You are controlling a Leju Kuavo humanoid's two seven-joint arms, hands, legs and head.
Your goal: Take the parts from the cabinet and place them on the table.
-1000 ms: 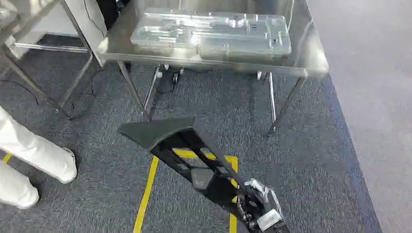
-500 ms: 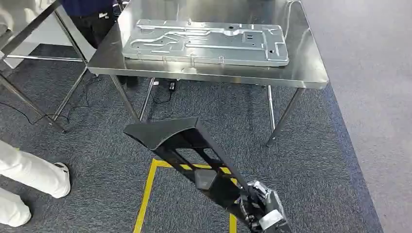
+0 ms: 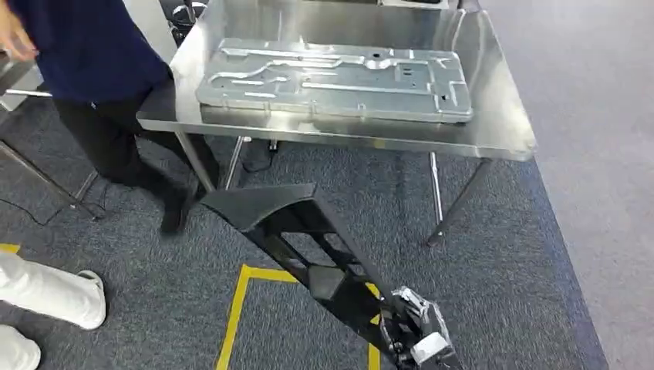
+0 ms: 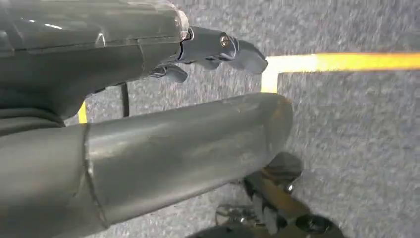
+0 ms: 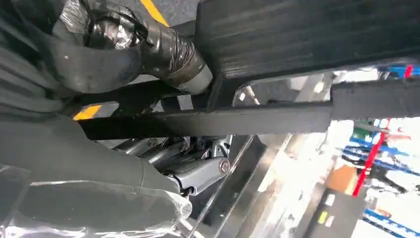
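The right hand [image 3: 412,339] gripped the long black frame part [image 3: 297,239] by its near end, slanting it up toward the steel desk [image 3: 501,123], where a stamped metal panel [image 3: 332,77] lay, while the left hand [image 4: 218,49] hung empty, fingers apart.

A steel table [image 3: 501,135] is placed at twelve o'clock, ahead of the robot. A flat stamped metal panel [image 3: 332,77] is laid on its top, spread across most of the width, with bare tabletop left at the three o'clock end. A long black part [image 3: 293,231] is held low in front of the robot by the right hand [image 3: 412,339] at five o'clock, its far end reaching toward the table's near edge. Floor tape [image 3: 231,324] is laid on the carpet beneath the part. A person's legs [image 3: 123,146] are seen at ten o'clock, beside the table's left end. Another person's foot [image 3: 54,289] is found at eight o'clock. The left hand [image 4: 213,49] is hung above the carpet.
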